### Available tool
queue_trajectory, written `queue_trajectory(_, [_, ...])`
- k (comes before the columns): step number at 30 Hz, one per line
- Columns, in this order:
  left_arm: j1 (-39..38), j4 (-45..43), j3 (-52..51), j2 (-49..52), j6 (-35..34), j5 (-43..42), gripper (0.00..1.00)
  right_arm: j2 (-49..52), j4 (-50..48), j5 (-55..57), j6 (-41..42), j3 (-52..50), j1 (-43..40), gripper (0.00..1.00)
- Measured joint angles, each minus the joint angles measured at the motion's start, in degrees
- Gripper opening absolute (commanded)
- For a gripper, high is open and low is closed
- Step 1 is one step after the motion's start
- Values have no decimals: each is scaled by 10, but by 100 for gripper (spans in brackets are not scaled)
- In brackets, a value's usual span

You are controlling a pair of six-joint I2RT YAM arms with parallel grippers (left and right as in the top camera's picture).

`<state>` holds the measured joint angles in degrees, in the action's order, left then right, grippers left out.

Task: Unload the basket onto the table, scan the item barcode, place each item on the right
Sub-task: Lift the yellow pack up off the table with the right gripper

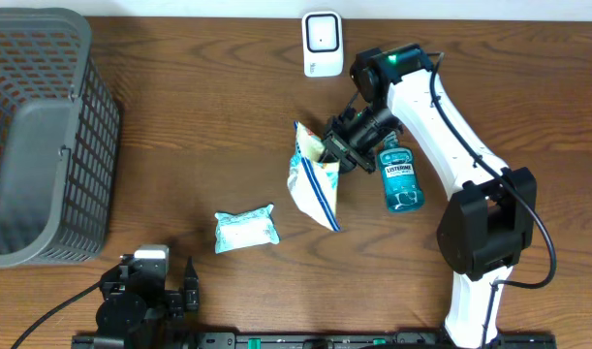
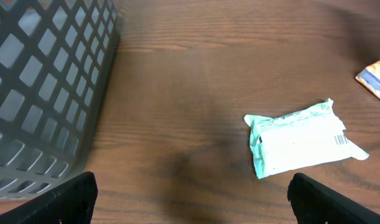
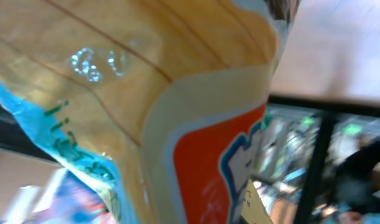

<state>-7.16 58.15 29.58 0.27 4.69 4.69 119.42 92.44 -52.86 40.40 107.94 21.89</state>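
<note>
Overhead, mid-frame, the right gripper (image 1: 332, 145) pinches the snack bag (image 1: 313, 184) by its upper edge, below the scanner (image 1: 322, 44). It should be light, crinkly and floppy; the sealed seam seems the safest hold.

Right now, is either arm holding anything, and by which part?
The right gripper is shut on the snack bag, pinching it near its top edge. The left gripper is open and holds nothing.
</note>
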Motion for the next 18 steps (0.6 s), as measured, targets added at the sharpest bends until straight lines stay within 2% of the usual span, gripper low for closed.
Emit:
queue_trajectory(7, [0,0,0,0,0,0,98,0,46,-108,35,0,-3,1])
queue_trajectory(12, [0,0,0,0,0,0,98,0,47,-209,-15,0,-24,1])
queue_trajectory(18, [0,0,0,0,0,0,98,0,47,-262,-56,0,-79,1])
